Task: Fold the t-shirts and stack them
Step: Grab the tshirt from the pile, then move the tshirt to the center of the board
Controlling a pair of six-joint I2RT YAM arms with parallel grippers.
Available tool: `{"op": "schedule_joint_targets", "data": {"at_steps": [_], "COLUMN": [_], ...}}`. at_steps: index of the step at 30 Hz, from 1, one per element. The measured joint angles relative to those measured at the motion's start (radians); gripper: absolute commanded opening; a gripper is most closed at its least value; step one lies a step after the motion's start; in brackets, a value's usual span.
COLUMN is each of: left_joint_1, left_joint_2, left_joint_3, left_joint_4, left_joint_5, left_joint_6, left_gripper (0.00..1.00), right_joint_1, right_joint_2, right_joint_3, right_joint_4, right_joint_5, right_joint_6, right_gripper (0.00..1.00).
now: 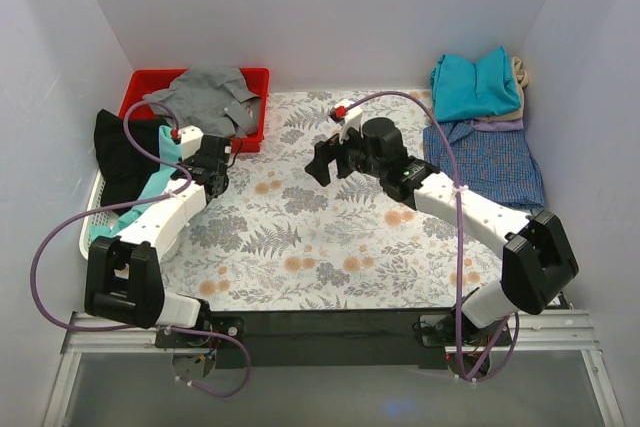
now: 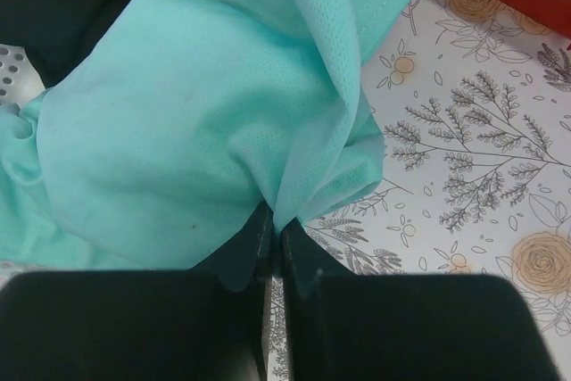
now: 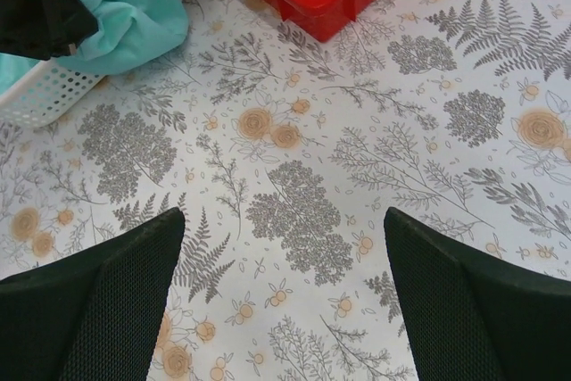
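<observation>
1. Left claw (image 2: 270, 240) is clamping a bunched fold of the mint-green tee (image 2: 205, 122), which is trailing out of the white basket (image 1: 92, 217) at the tabletop's (image 1: 320, 247) left edge.
2. Right claw (image 3: 284, 220) is hovering over the tabletop's middle, fingers wide apart, holding nothing.
3. Folded shirts (image 1: 478, 87) are lying piled in the far right corner; this tee is waiting to be spread and folded.

The mint tee (image 1: 152, 190) is all bunched up, half spilling out of the white basket (image 1: 90, 222) at the table's left edge, with one fold drawn tight into a pinched point. Over in the far right corner there's the stack: teal tee (image 1: 475, 82) folded on top, with beige (image 1: 519, 72) and lavender (image 1: 497, 124) peeking out underneath. The blue check one (image 1: 490, 162) lies flat just in front of it, along the right edge.
</observation>
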Motion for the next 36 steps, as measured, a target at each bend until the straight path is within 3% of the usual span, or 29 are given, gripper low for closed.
{"op": "schedule_joint_targets", "data": {"at_steps": [5, 9, 17, 21, 25, 28, 30, 31, 33, 36], "left_joint_1": [0.008, 0.009, 0.010, 0.008, -0.013, -0.048, -0.089, -0.118, -0.181, -0.279], "left_joint_2": [-0.013, -0.064, -0.196, -0.239, -0.262, -0.261, -0.238, -0.224, -0.206, -0.212], "left_joint_3": [0.057, 0.201, 0.599, 0.643, 0.538, 0.357, 0.233, 0.172, 0.064, -0.079], "left_joint_4": [-0.007, -0.016, 0.018, 0.074, 0.134, 0.188, 0.213, 0.216, 0.227, 0.229], "left_joint_5": [0.074, 0.235, 0.796, 1.061, 1.269, 1.360, 1.385, 1.386, 1.376, 1.332], "left_joint_6": [0.031, 0.073, 0.099, 0.071, 0.032, 0.001, -0.019, -0.028, -0.047, -0.075], "left_gripper": [0.00, 0.00, 0.00, 0.00, 0.00, 0.00, 0.01, 0.09, 0.00, 0.00], "right_joint_1": [-0.014, -0.018, -0.018, -0.018, -0.019, -0.023, -0.024, -0.024, -0.024, -0.024], "right_joint_2": [-0.035, -0.038, -0.094, -0.208, -0.365, -0.480, -0.548, -0.573, -0.612, -0.639], "right_joint_3": [-0.045, -0.073, -0.158, -0.204, -0.212, -0.214, -0.217, -0.218, -0.228, -0.256], "right_joint_4": [0.000, 0.002, -0.008, -0.058, -0.117, -0.149, -0.177, -0.193, -0.224, -0.260], "right_joint_5": [0.025, 0.047, 0.130, 0.309, 0.506, 0.604, 0.648, 0.664, 0.690, 0.699], "right_joint_6": [-0.004, -0.009, -0.007, 0.011, 0.028, 0.036, 0.047, 0.055, 0.067, 0.083], "right_gripper": [0.97, 0.97, 0.96, 0.96, 0.96, 0.93, 0.93, 0.93, 0.93, 0.94]}}
